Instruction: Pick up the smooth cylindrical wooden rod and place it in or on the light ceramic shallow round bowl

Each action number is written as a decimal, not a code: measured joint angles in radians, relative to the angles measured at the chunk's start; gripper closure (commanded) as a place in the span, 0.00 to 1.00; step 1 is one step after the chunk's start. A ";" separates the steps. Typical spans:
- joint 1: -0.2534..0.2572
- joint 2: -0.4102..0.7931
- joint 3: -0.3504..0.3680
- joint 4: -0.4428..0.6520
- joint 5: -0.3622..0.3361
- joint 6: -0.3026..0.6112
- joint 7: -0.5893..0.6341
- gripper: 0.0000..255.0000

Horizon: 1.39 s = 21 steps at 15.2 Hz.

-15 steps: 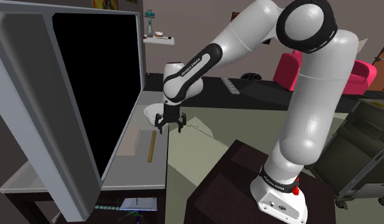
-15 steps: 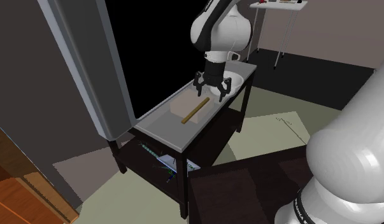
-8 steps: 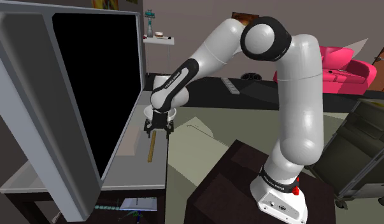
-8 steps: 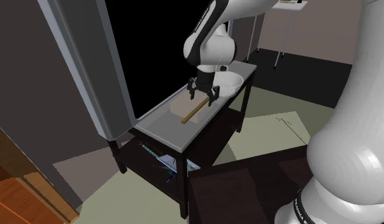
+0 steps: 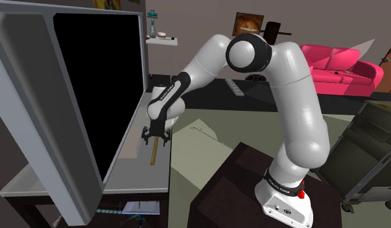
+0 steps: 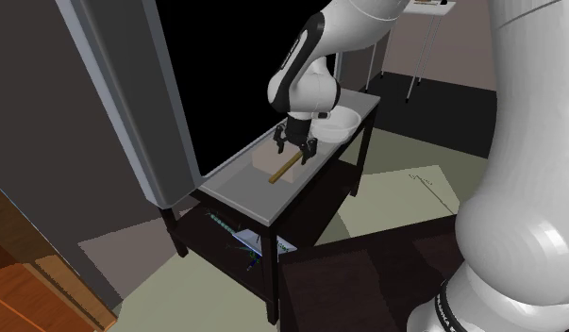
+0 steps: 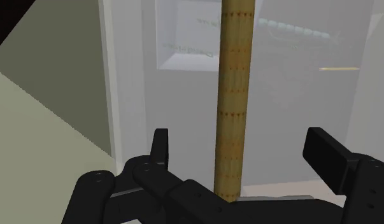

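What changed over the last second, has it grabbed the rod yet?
Not yet. The arm folded lower, and the claw travelled from by the bowl down along the table to the rod's bowl-side end. It now straddles that end. In the wrist view the fingers are open and clear of the rod, so nothing has been taken hold of. Rod, bowl and table stayed put.

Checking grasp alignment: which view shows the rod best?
Wrist view: the rod runs close up through the open hand, untouched. The shoulder view shows its end below the hand; the second exterior view, a thin slanted strip under the hand.
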 measured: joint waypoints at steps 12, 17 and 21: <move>0.004 0.042 0.001 0.013 0.001 0.031 0.000 1.00; 0.003 0.035 -0.003 0.010 0.000 0.025 0.003 1.00; 0.002 0.033 -0.003 0.007 0.001 0.030 0.001 1.00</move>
